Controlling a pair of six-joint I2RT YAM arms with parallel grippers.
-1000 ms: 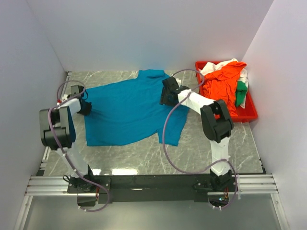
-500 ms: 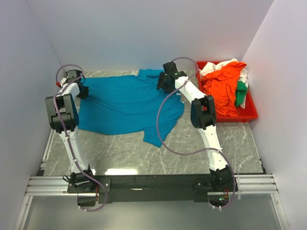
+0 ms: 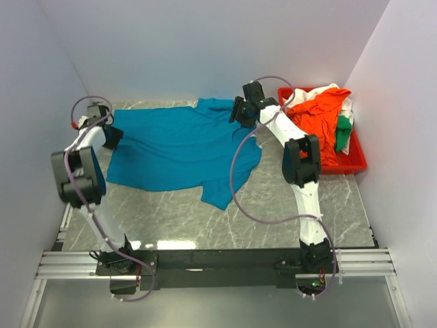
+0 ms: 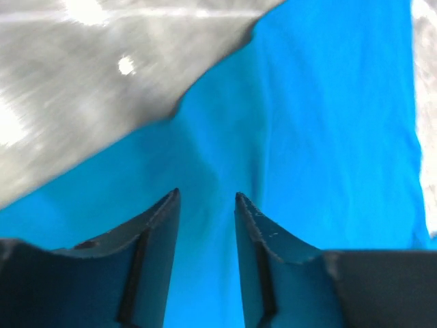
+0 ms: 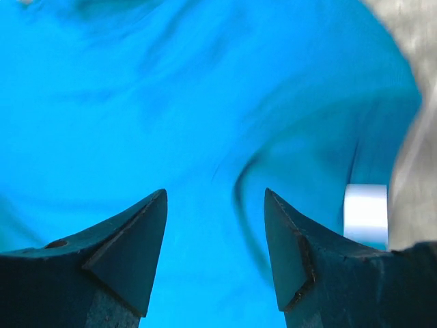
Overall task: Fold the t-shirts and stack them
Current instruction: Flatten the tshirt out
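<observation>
The left gripper (image 4: 205,197), narrowly parted, and right gripper (image 5: 215,195), wide, hold nothing above the shirt (image 3: 177,147). Its far sleeve looks bunched, so flatten it before folding.

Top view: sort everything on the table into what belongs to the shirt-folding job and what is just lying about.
Belongs to the job:
- teal t-shirt, spread on the table
- orange t-shirt, white t-shirt and green t-shirt, heaped in the tray

Just there:
- red tray
- marble table
</observation>
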